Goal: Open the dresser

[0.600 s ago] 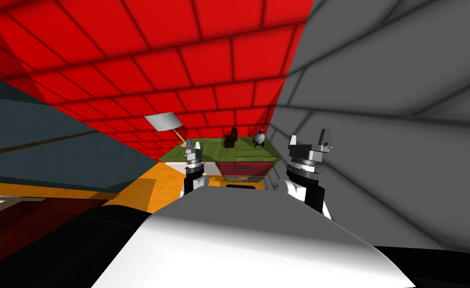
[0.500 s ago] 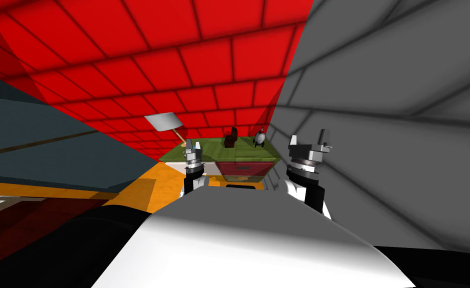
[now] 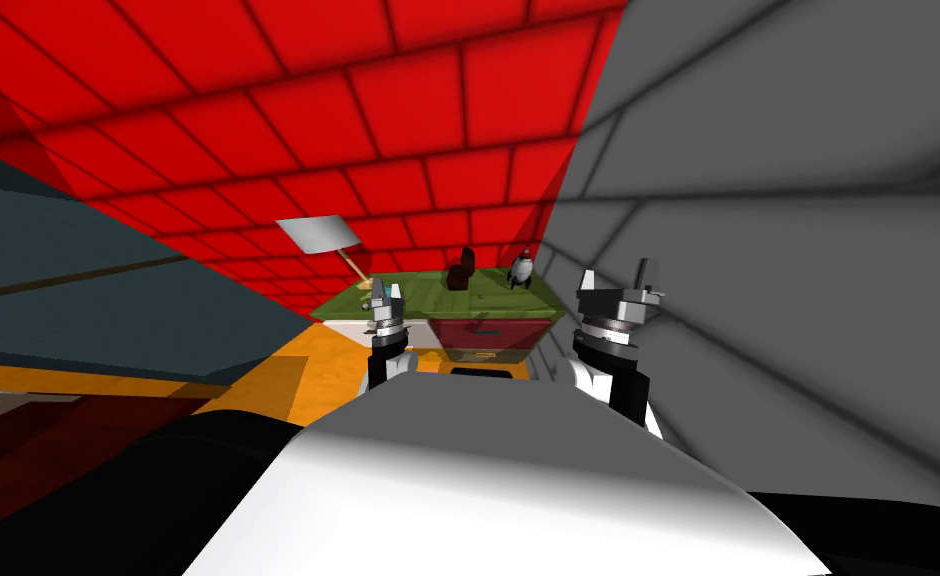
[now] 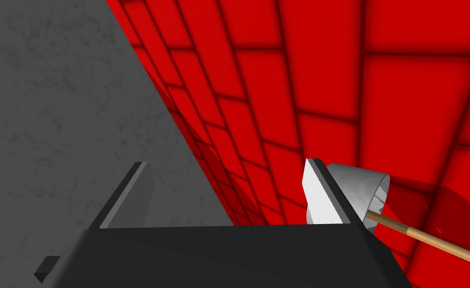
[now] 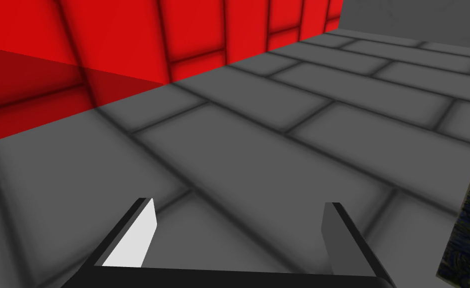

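The dresser [image 3: 428, 300] stands ahead in the corner where the red wall meets the grey wall. It has a green top and a red drawer front [image 3: 488, 333] with a dark handle facing me. My left gripper [image 3: 382, 297] is raised in front of the dresser's left end, short of it, fingers open and empty. In the left wrist view the left gripper [image 4: 226, 195] points up at the walls, with the lamp shade [image 4: 361, 192] just beyond one finger. My right gripper [image 3: 622, 280] is held up at the right, near the grey wall. In the right wrist view the right gripper [image 5: 236, 232] is open and empty.
On the dresser's top stand a lamp [image 3: 319, 236] with a white shade on a slanted wooden stem, a dark brown object [image 3: 461, 272] and a small rocket-like figure [image 3: 520, 270]. Orange floor [image 3: 333, 365] lies left of the dresser. The grey wall [image 3: 778, 250] runs close on my right.
My head view has shifted a little: the dresser and lamp sit slightly wider in the picture, as from a small move nearer. Both arms hold the same pose.
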